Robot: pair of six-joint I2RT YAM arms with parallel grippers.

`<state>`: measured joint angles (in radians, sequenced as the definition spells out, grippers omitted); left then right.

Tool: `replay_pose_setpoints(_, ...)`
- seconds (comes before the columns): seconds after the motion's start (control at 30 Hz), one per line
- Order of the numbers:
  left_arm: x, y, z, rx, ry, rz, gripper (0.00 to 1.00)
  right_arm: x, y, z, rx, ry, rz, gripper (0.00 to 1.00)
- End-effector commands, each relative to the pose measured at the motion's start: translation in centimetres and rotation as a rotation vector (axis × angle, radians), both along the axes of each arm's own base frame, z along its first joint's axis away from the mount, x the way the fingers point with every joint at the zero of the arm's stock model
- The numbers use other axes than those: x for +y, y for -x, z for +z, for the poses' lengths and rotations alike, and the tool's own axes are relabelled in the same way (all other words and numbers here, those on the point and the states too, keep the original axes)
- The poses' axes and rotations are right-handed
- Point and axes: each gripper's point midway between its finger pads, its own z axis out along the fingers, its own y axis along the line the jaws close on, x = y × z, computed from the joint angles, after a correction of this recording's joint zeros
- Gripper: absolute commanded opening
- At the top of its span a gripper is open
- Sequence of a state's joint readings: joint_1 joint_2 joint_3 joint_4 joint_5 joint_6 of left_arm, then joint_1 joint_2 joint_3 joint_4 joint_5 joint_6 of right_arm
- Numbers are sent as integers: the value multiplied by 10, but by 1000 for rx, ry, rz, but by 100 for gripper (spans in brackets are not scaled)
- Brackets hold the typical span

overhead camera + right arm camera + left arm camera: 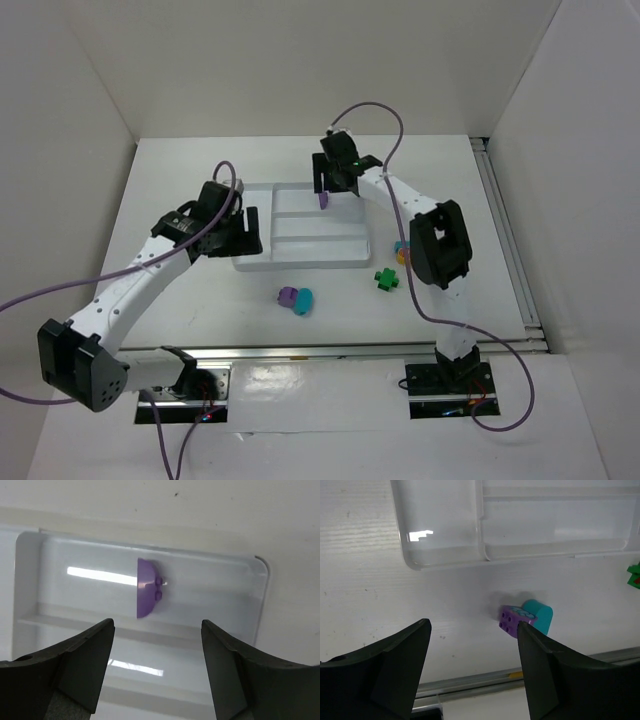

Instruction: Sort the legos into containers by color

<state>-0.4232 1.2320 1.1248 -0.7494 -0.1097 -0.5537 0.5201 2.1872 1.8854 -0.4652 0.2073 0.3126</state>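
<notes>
The white tray [350, 255] lies mid-table, split by raised dividers. A purple half-round lego [323, 200] lies in its far compartment, and it also shows in the right wrist view [147, 587]. My right gripper [336, 186] hovers just above that piece, open and empty [157, 665]. A purple lego [288, 296] touching a cyan lego [304, 301] lies on the table in front of the tray. My left gripper [248, 233] is open and empty over the tray's left end. In its wrist view [474, 670] the purple lego [512, 620] and the cyan lego [540, 616] lie ahead, by the right finger.
A green lego [386, 279] lies right of the tray, seen too at the edge of the left wrist view [635, 575]. A yellow-and-red lego [401, 250] is partly hidden by the right arm. White walls enclose the table on three sides, and a metal rail [330, 352] runs along the near edge.
</notes>
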Motion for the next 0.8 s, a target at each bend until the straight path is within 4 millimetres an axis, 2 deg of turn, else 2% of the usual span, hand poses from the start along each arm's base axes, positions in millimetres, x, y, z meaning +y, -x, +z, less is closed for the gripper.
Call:
replay_pose_setpoints(0.0, -18, 11, 9, 71, 66, -75, 82, -8, 29, 79, -157, 22, 56, 77)
replay_pose_setpoints(0.03, -19, 19, 6, 129, 76, -63, 82, -16, 51, 78, -148, 36, 73, 77)
replay_pose_setpoints(0.1, -30, 25, 5, 163, 123, -75, 82, -35, 69, 73, -128, 42, 47, 77)
replay_pose_setpoints(0.13, -31, 31, -5, 200, 131, -63, 82, -41, 80, 72, -117, 33, 35, 77)
replay_pose_setpoints(0.17, -38, 35, -9, 215, 160, -60, 83, -56, 99, 70, -106, 11, 4, 77)
replay_pose_setpoints(0.2, -46, 29, -7, 173, 179, -80, 83, -60, 111, 68, -95, -7, 2, 78)
replay_pose_setpoints(0.23, -52, 34, -10, 163, 188, -116, 83, -64, 119, 70, -102, -23, -7, 78)
replay_pose_setpoints(0.27, -57, 34, -15, 128, 141, -161, 83, -70, 136, 72, -98, -49, -6, 78)
replay_pose_setpoints(0.33, -53, 31, -20, 111, 100, -145, 88, -83, 150, 79, -99, -58, -22, 79)
replay_pose_setpoints(0.4, -48, 29, -22, 157, 78, -85, 87, -89, 158, 79, -87, -51, -38, 79)
replay_pose_setpoints(0.43, -46, 34, -26, 209, 64, -62, 87, -95, 158, 81, -95, -37, -56, 79)
replay_pose_setpoints(0.47, -50, 31, -23, 223, 79, -47, 87, -97, 159, 79, -89, -24, -64, 79)
replay_pose_setpoints(0.53, -65, 38, -27, 287, 141, -2, 85, -102, 160, 77, -79, -9, -55, 79)
replay_pose_setpoints(0.57, -69, 50, -37, 323, 137, 5, 85, -99, 159, 80, -82, -16, -37, 81)
replay_pose_setpoints(0.6, -75, 52, -31, 313, 184, 44, 85, -94, 160, 75, -66, -6, 9, 81)
replay_pose_setpoints(0.7, -72, 66, -36, 332, 213, 124, 84, -51, 176, 69, -28, -52, 266, 82)
replay_pose_setpoints(0.73, -67, 67, -29, 296, 227, 146, 84, -27, 192, 66, -20, -69, 370, 83)
replay_pose_setpoints(0.77, -64, 68, -28, 286, 230, 158, 85, -18, 200, 64, -23, -61, 410, 83)
